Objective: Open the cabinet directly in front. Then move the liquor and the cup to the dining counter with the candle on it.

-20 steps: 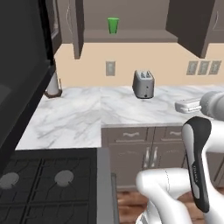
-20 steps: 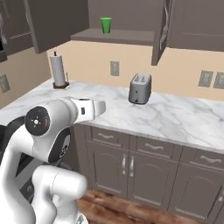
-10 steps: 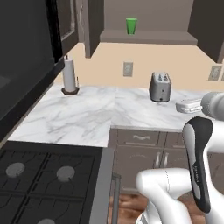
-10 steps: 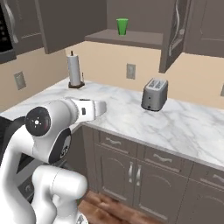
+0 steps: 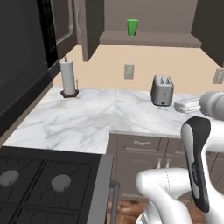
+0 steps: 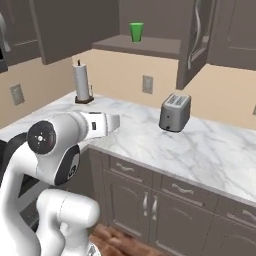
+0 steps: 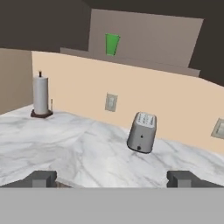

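Note:
The cabinet (image 5: 148, 39) stands open above the worktop, its doors swung aside; one door with a curved silver handle (image 6: 197, 35) hangs at the right. The green cup (image 5: 132, 27) (image 6: 136, 32) (image 7: 112, 44) stands upright on the cabinet's lowest shelf. The liquor and the dining counter are out of view. My gripper (image 7: 112, 178) (image 6: 116, 121) is open with nothing between its fingers. It hovers in front of the marble worktop, well below and short of the cup.
A silver toaster (image 5: 162, 90) (image 6: 175, 112) (image 7: 141, 132) and a paper towel roll (image 5: 68, 78) (image 6: 82, 83) stand on the L-shaped marble worktop (image 5: 87, 122). A black stove (image 5: 39, 183) lies at the lower left. Grey base cabinets (image 6: 150, 200) run under the worktop.
The whole picture has shifted right in both base views, so the base has moved. The gripper has stayed open and the cup has not moved on its shelf.

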Controlling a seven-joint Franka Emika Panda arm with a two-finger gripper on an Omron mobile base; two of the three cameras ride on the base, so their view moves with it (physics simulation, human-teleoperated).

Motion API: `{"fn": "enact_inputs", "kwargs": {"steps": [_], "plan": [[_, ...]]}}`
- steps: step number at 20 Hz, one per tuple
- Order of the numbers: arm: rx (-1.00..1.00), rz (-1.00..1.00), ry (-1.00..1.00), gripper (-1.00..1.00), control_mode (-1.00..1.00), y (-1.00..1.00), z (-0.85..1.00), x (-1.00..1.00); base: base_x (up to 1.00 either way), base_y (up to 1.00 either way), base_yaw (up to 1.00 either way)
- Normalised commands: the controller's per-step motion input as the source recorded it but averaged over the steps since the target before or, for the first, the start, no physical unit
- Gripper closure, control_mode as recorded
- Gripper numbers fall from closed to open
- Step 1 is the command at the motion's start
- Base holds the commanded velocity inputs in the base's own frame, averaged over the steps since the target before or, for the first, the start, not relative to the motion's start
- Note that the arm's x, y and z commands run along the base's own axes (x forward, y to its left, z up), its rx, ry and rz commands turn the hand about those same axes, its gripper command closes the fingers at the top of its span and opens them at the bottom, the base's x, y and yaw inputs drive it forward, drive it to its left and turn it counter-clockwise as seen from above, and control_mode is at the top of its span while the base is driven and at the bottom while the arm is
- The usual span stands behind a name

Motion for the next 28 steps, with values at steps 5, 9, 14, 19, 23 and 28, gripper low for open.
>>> {"fn": "enact_inputs", "kwargs": {"steps": [5, 9, 14, 19, 23, 28], "plan": [[0.00, 0.00, 0.00, -1.00, 1.00, 0.00, 0.00, 0.00, 0.32, -0.68, -0.20], [0.00, 0.00, 0.00, -1.00, 1.00, 0.00, 0.00, 0.00, 0.22, -0.66, -0.20], [0.00, 0.00, 0.00, -1.00, 1.00, 0.00, 0.00, 0.00, 0.58, 0.22, -0.14], [0.00, 0.00, 0.00, -1.00, 1.00, 0.00, 0.00, 0.00, 0.61, 0.84, -0.23], [0.00, 0.00, 0.00, -1.00, 1.00, 0.00, 0.00, 0.00, 0.54, 1.00, -0.25], [0.00, 0.00, 0.00, -1.00, 1.00, 0.00, 0.00, 0.00, 0.67, 0.77, -0.34]]}}
